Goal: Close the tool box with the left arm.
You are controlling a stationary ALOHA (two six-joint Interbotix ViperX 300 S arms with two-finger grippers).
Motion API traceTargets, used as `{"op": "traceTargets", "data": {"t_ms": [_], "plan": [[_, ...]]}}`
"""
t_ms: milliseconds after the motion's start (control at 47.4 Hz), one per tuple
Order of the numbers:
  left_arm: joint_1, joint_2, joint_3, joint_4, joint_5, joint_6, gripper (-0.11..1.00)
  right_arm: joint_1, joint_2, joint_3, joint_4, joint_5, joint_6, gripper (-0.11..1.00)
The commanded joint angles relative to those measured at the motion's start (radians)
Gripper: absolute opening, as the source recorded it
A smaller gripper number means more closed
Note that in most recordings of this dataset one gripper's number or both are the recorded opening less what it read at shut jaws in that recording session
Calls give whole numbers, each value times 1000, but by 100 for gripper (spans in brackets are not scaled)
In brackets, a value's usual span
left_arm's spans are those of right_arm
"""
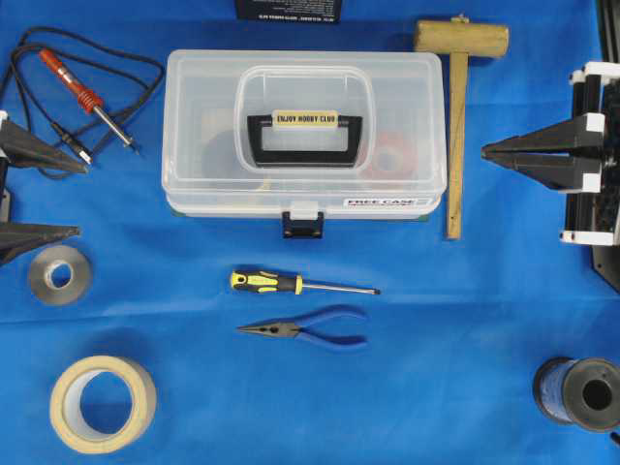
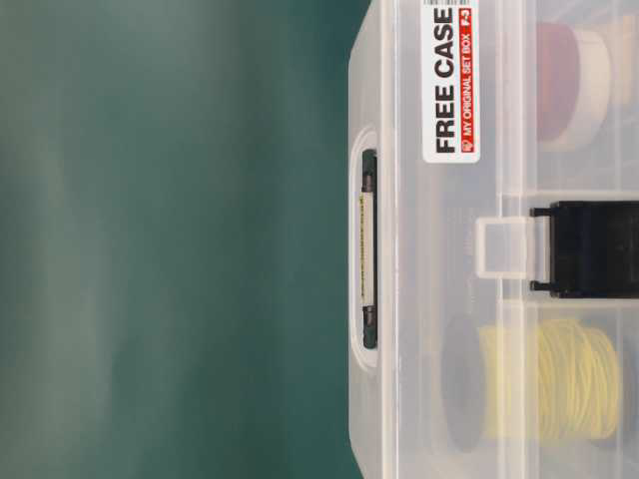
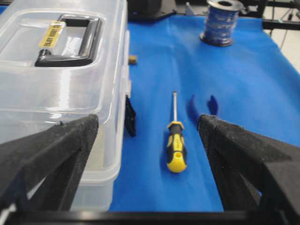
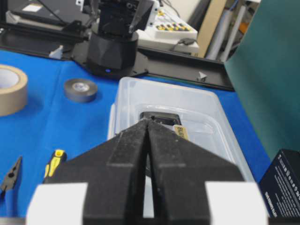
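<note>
The tool box (image 1: 203, 97) is a clear plastic case at the middle back of the blue cloth. Its lid lies flat on the base, with the black handle (image 1: 304, 142) and its cream label on top. The dark latch (image 1: 302, 226) sticks out at the front edge. My left gripper (image 1: 82, 199) is open and empty, left of the box and apart from it. In the left wrist view the left gripper (image 3: 147, 124) frames the box's corner (image 3: 93, 93) and the cloth beside it. My right gripper (image 1: 484, 150) is shut and empty, right of the box; the right wrist view shows it (image 4: 148, 121) too.
A wooden mallet (image 1: 455, 58) lies right of the box and a soldering iron (image 1: 87, 97) at back left. A screwdriver (image 1: 281, 283) and blue pliers (image 1: 310, 329) lie in front. Grey tape (image 1: 58, 274) lies at the left; masking tape (image 1: 102, 402) and a wire spool (image 1: 581, 392) are nearer.
</note>
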Motion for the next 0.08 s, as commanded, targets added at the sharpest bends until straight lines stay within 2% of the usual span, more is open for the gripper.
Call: {"op": "traceTargets", "data": {"t_ms": [0,63], "plan": [[2,12,-11,-2,-8,2,91,-2,2,-17,-2,-3,-2,0],[2,12,-11,-2,-9,2,91,-2,2,-17,-2,-3,-2,0]]}}
